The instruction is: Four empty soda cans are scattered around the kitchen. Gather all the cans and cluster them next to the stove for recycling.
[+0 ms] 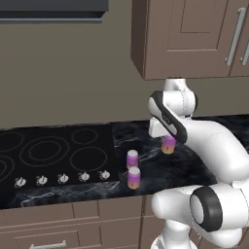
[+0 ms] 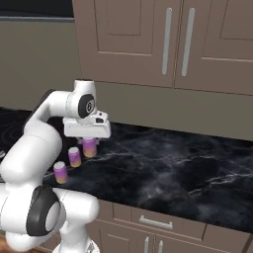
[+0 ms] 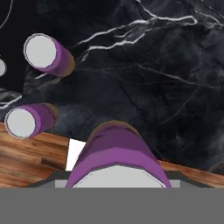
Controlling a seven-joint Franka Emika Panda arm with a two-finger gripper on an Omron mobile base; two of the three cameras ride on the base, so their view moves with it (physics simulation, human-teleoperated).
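Observation:
Three purple soda cans fading to orange stand on the dark marble counter just right of the stove (image 1: 53,151). My gripper (image 2: 89,140) points down and is shut on the rearmost can (image 1: 168,145) (image 2: 89,147), whose silver top looms at the bottom of the hand view (image 3: 118,153). Whether its base rests on the counter or hangs just above it I cannot tell. The other two cans (image 1: 132,159) (image 1: 134,177) stand free, close together beside the cooktop's right edge, a little nearer the counter's front; they also appear in the hand view (image 3: 46,53) (image 3: 28,120).
The marble counter (image 2: 173,168) stretches far to the right. Brown wall cabinets (image 1: 194,39) hang above it, and a range hood (image 1: 48,9) above the stove. Drawers run below the front edge. Wooden floor (image 3: 26,153) lies past that edge.

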